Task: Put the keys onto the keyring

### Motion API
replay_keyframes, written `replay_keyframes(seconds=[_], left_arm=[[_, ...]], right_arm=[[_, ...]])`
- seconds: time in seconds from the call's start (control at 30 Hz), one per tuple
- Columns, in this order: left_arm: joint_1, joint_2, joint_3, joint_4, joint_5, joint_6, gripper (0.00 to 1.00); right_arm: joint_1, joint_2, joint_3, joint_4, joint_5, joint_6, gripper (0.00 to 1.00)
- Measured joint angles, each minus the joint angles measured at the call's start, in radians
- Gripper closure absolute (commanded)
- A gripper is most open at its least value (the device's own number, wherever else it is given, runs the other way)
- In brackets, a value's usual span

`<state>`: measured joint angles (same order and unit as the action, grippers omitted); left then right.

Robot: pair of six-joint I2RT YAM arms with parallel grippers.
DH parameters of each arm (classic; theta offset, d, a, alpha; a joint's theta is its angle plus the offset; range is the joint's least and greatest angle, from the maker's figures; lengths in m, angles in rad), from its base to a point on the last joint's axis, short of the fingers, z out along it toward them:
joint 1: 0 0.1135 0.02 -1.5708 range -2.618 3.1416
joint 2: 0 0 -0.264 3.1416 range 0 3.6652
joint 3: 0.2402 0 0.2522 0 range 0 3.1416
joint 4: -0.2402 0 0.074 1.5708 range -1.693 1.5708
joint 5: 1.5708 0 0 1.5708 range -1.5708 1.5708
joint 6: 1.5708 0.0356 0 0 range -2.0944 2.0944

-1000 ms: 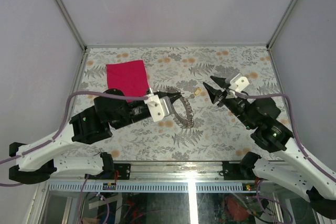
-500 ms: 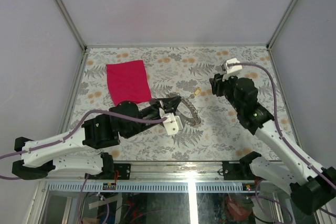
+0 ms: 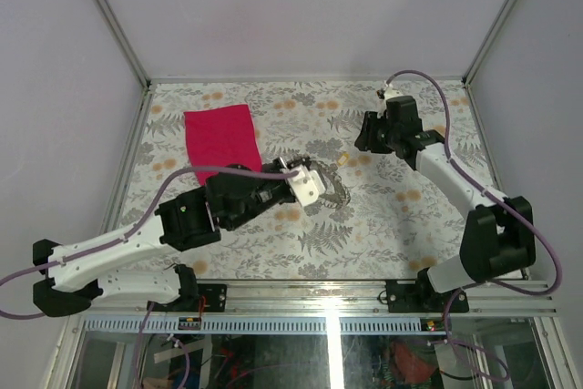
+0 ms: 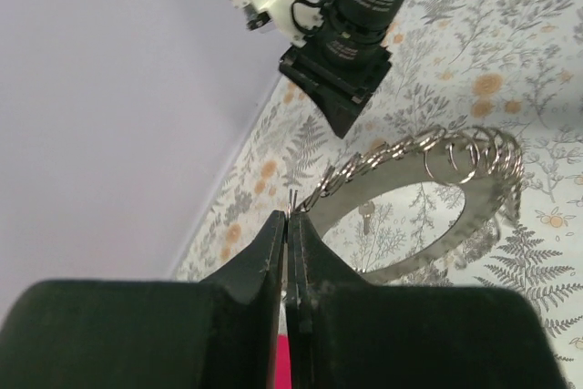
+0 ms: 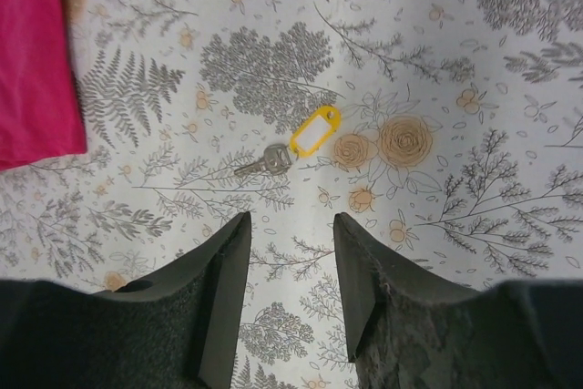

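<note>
Key [image 5: 270, 159] with yellow tag [image 5: 314, 131] flat on the floral table [image 5: 474, 61], just ahead of the right gripper [image 5: 290, 223], newly swung over to look down on it at a slant, fingers spread and touching nothing. Keyring [image 4: 460, 154] close by, pinched at a thin end in the closed left gripper [image 4: 288, 220], shifted slightly toward the key. Reads as lining up for pickup; threading not yet begun.
</note>
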<state>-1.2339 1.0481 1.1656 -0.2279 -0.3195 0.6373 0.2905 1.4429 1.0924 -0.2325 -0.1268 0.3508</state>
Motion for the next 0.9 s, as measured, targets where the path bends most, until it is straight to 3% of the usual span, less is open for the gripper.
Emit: replay_keyframes(seconds=[0.23,0.47,0.9], left_arm=[[0.150,0.003,0.000,-0.018,0.045,-0.096,1.00],[0.209,0.002,0.000,-0.051,0.052,-0.131,1.00],[0.233,-0.005,0.000,-0.074,0.061,-0.151,1.00]], right_arm=[[-0.001,0.202,0.112,-0.036,0.000,0.035,0.52],[0.010,0.438,0.301,-0.069,-0.015,0.032,0.54],[0.157,0.555,0.404,-0.217,0.083,-0.028,0.51]])
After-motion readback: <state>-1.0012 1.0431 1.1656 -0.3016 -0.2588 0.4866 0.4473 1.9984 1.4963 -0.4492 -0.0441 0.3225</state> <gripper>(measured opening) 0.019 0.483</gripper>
